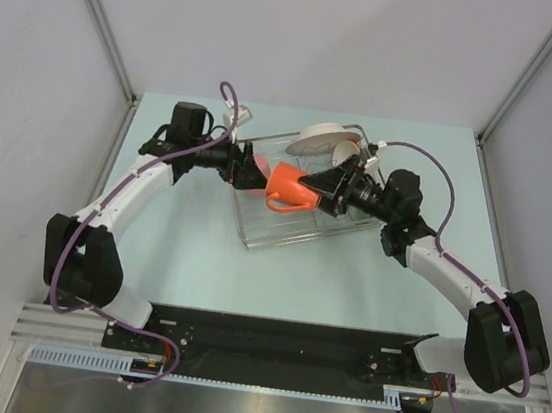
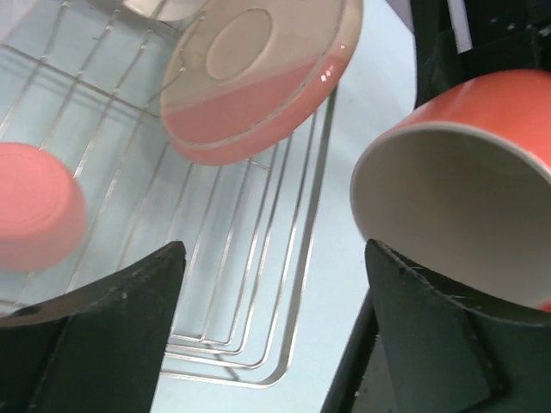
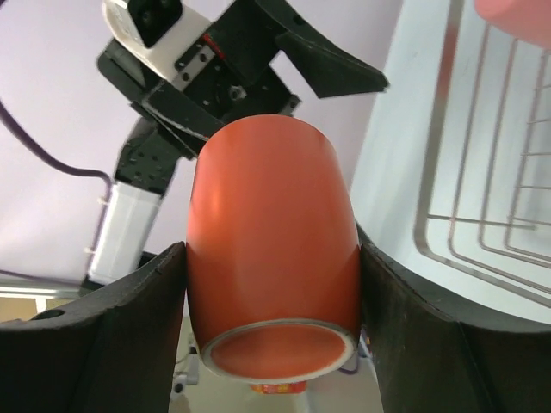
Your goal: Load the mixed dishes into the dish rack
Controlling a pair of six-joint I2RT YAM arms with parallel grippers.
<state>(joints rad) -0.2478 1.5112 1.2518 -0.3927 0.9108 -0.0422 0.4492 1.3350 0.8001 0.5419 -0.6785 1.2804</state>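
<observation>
An orange mug (image 3: 271,249) with a white inside (image 2: 452,202) is held on its side above the dish rack (image 1: 294,224), and my right gripper (image 3: 274,335) is shut on its body. The mug's mouth faces my left gripper (image 2: 271,344), which stands open and empty over the rack wires (image 2: 258,284). A salmon-pink tumbler (image 2: 34,206) lies in the rack just behind and below the left fingertips. A pink-and-cream plate (image 2: 258,77) leans upright further back. In the top view the two grippers (image 1: 245,170) (image 1: 314,186) meet at the mug (image 1: 287,186).
White dishes (image 1: 325,137) stand at the back of the rack. The rack sits mid-table on the pale blue surface (image 1: 169,254), with enclosure walls on three sides and the arm bases along the near edge.
</observation>
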